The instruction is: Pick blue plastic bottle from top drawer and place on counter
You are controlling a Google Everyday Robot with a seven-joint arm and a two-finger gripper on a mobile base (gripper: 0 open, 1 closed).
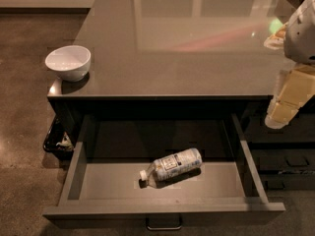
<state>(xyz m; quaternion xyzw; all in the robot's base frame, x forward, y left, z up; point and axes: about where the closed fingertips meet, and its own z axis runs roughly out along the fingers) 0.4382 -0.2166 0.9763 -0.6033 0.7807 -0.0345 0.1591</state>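
Bottle (172, 166) of pale clear plastic, white-capped, lies on its side on the flat grey floor of the open top drawer (113, 182), with free floor all round. Round white bowl (68, 62) sits near the glossy table's (187, 68) front-left corner. Gripper (288, 102) hangs at far right by the table's edge; it is open and empty.

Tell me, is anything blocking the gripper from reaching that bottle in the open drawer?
Nothing visible does. The gripper hangs off to the right, beside the counter edge. The blue plastic bottle lies alone on the top drawer floor, uncovered from above.
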